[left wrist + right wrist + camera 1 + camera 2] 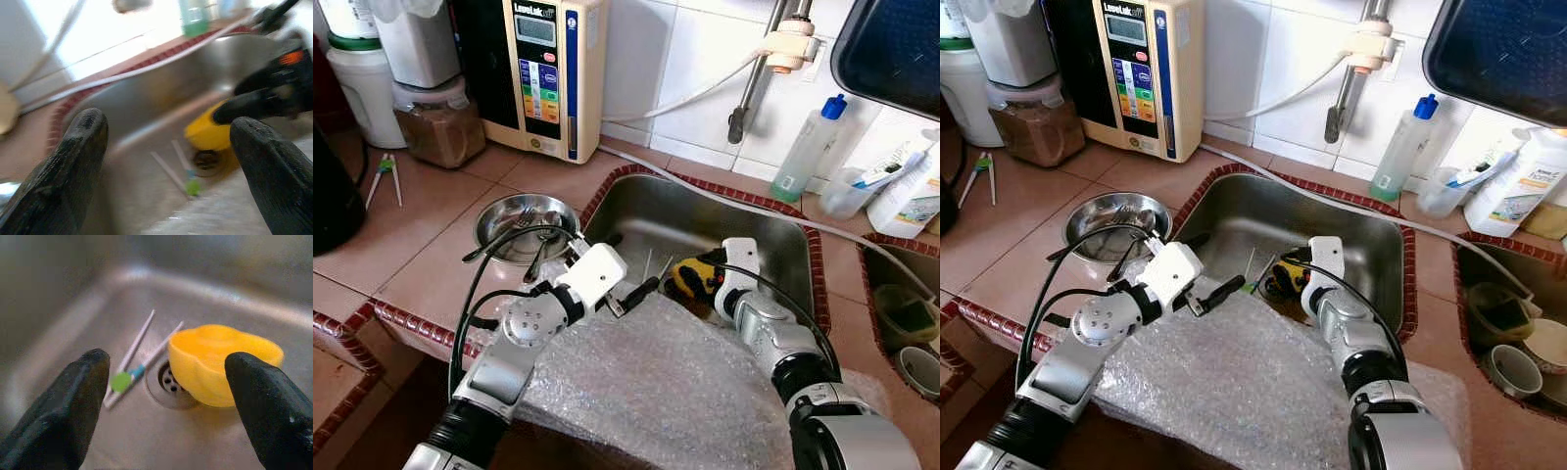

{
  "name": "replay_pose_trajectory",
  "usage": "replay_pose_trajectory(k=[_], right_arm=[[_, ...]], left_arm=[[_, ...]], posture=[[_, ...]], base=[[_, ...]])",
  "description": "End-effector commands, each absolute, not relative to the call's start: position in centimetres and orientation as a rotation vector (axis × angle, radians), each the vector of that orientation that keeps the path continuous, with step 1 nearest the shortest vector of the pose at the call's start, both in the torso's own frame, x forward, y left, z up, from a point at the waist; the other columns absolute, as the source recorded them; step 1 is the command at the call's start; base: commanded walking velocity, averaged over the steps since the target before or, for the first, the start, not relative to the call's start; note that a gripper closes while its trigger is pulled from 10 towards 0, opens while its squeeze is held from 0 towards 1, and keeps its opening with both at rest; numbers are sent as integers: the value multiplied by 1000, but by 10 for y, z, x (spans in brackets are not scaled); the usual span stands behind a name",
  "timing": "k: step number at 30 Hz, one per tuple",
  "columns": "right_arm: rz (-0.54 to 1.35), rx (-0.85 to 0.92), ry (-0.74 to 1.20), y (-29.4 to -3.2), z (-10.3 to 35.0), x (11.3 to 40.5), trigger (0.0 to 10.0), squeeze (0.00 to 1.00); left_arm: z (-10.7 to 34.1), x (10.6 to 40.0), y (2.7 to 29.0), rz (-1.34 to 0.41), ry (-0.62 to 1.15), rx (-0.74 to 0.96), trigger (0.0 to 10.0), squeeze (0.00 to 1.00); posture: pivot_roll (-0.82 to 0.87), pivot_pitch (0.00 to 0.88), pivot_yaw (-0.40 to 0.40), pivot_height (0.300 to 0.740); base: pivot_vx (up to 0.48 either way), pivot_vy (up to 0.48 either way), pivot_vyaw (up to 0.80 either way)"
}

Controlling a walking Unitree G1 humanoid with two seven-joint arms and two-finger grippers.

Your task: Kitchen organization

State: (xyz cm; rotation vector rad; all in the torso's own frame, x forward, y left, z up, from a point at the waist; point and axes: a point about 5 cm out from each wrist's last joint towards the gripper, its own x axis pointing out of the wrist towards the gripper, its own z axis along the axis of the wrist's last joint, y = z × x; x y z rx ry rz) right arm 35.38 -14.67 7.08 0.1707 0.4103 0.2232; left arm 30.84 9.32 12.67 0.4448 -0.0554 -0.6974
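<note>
Silver jointed arms, black corrugated elbow sleeves, looped black cables, white wrist housings; left gripper [646, 289] fingers black, textured.

A water ionizer [546, 73] stands against the tiled wall, with a lidded brown jar [438, 123] just beside it and a dish-soap bottle [810, 147] well apart.

Sink [773, 245] basin mostly open along back and left wall. Yellow bowl [222, 363] sits beside drain [164, 382], blocking floor centre; chopsticks [139, 355] lie just beside it. Right gripper [166, 396] spread wide above both, bare gap between fingers. Bubble wrap [656, 392] covers near rim. Left gripper [641, 291] hangs over that rim, fingers apart. Hose [754, 208] crosses surface behind sink. Steel bowl [499, 220] crowds left edge.
</note>
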Motion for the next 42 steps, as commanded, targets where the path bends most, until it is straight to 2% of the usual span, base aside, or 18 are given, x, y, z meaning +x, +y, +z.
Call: replay_pose_trajectory(k=[1, 33, 34, 35, 37, 42], right_arm=[[225, 188, 338, -147, 88, 362, 10000, 1000], [232, 194, 327, -146, 89, 362, 10000, 1000], [301, 181, 197, -135, 106, 360, 10000, 0], [341, 172, 112, -130, 116, 357, 10000, 0], [357, 160, 24, -127, 129, 354, 10000, 0], [346, 161, 22, -130, 129, 356, 10000, 0]], left_arm=[[136, 319, 101, -607, -86, 468, 10000, 1000], [138, 323, 105, -576, -85, 466, 10000, 1000], [147, 342, 126, -380, -50, 391, 10000, 0], [151, 351, 139, -274, -22, 333, 10000, 0], [155, 358, 150, -183, 6, 271, 10000, 0], [155, 359, 147, -196, 4, 267, 10000, 0]], posture=[[54, 0, -82, 740], [53, 0, -82, 740], [34, 0, -79, 740], [34, 0, -79, 740], [34, 0, -79, 740], [31, 0, -77, 740]], base=[[0, 0, 0], [0, 0, 0], [0, 0, 0], [0, 0, 0], [0, 0, 0], [0, 0, 0]])
